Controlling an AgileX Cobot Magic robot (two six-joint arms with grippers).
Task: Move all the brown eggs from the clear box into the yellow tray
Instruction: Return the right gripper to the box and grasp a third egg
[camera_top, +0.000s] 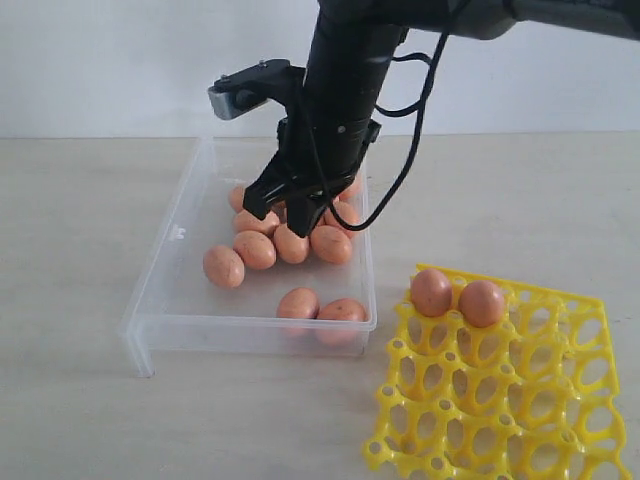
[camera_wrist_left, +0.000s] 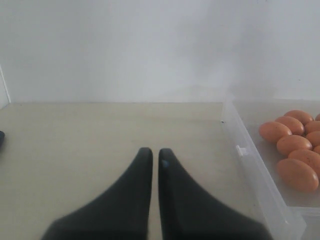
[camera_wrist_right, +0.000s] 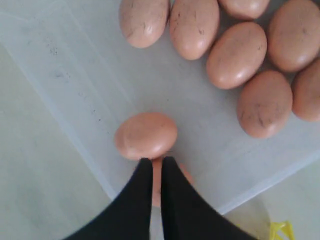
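R claw (camera_wrist_right: 153, 162) pinched together, nothing btwn, above small oval orange-brown speckled eggs (camera_wrist_right: 146, 135) lying just ahead of tips in shallow clear plastic box (camera_top: 165, 250); prob. light, smooth, brittle, apt to roll, so best gripped softly across narrow middle.

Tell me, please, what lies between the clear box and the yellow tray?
Only a narrow strip of bare tabletop; the exterior view shows it between the clear box and the yellow tray.

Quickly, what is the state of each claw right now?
Left claw: closed, holding nothing.
Right claw: closed, holding nothing, over the brown eggs.
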